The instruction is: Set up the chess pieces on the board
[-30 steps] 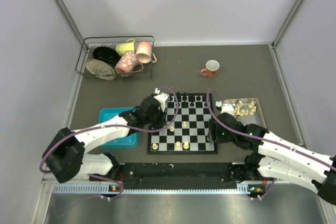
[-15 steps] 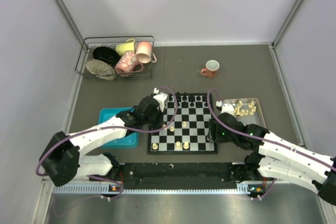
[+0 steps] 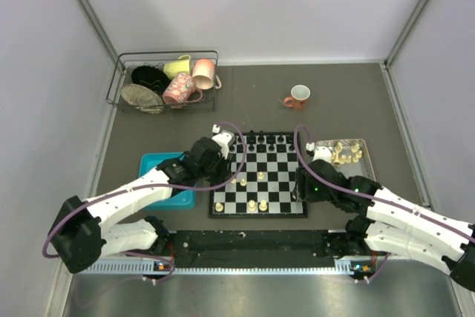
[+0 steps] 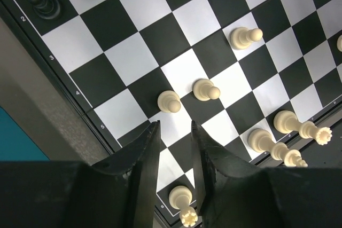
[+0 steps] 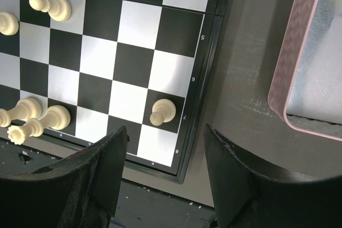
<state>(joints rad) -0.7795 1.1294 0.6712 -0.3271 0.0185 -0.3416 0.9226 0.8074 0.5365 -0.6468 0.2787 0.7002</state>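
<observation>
Cream-white chess pieces [image 4: 169, 101] stand on the near half of the square black-and-white chequered chessboard [image 3: 278, 172] with its black border, which lies flat on the dark grey worktop [image 3: 341, 102] just beyond the arms' bases. A few taller ones line the board's nearest row. Three small pawns sit further in on its left half, and one lone pawn stands on a black square by the board's right border.

Above the board's left part hovers the left tool [image 4: 175, 126]. Its two black fingers are released, parted by a narrow gap with nothing between them, and two of the pawns stand just ahead of its tips. At the board's right edge the right tool [image 5: 165, 134] hangs with its fingers spread wide and empty, the lone pawn showing on the board below the gap.

Small black chess figures [image 3: 263, 138] fill the board's far row.

Right of the board lies a shallow pink metal tray [image 3: 362, 167] holding more loose cream-white pieces at its far end. Left of the board lies a blue plastic tray [image 3: 152, 161], partly under the left arm.

Beyond the board stands an orange-red ceramic mug [image 3: 298, 96]. Well beyond the board's left corner sits a dark wire basket [image 3: 167, 54] holding mugs and dishes.
</observation>
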